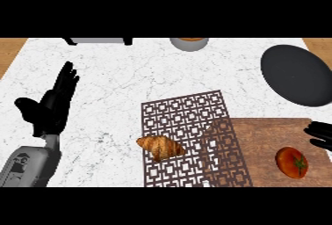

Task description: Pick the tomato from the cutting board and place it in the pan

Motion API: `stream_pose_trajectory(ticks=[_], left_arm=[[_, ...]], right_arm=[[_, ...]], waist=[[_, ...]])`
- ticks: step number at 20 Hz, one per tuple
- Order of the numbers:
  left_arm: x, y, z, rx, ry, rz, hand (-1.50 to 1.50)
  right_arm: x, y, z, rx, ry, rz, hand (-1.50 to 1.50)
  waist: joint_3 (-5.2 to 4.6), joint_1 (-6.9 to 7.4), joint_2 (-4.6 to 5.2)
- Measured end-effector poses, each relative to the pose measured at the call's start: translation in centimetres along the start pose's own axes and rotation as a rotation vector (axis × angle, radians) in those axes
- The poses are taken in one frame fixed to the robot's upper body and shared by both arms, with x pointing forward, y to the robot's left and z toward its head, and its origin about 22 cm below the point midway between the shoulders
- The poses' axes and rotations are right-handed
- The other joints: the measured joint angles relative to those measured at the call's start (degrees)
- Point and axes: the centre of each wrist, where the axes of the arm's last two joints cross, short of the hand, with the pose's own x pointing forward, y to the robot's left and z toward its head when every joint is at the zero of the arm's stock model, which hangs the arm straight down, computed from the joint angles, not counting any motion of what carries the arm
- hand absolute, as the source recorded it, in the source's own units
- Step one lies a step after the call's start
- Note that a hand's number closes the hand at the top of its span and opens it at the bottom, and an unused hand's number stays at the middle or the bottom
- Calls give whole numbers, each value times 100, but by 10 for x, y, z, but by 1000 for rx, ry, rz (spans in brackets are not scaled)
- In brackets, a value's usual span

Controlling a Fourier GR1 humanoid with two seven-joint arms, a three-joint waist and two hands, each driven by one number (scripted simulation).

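Right hand [321,134], released and empty at the right edge, lies just up-right of the tomato [292,162] on the cutting board [259,140]; left hand [55,103], open, rests well apart.

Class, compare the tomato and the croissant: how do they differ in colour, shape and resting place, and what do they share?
The tomato is red and rounded; the croissant is golden-brown and crescent-shaped. The tomato lies on the wooden cutting board; the croissant on the dark patterned mat. The tomato's skin looks smooth, the croissant's ridged. Both are foods of similar size.
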Motion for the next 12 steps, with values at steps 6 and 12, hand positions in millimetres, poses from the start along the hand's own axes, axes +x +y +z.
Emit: stream_pose_trajectory(ticks=[6, 12], left_arm=[[-5, 10, 6, -2, 6, 5, 0], [-6, 12, 7, 3, 5, 6, 0]], right_arm=[[11, 9, -15, 56, 33, 83, -150], [15, 23, -25, 97, 76, 140, -150]], waist=[[-2, -10, -5], [-3, -14, -5]])
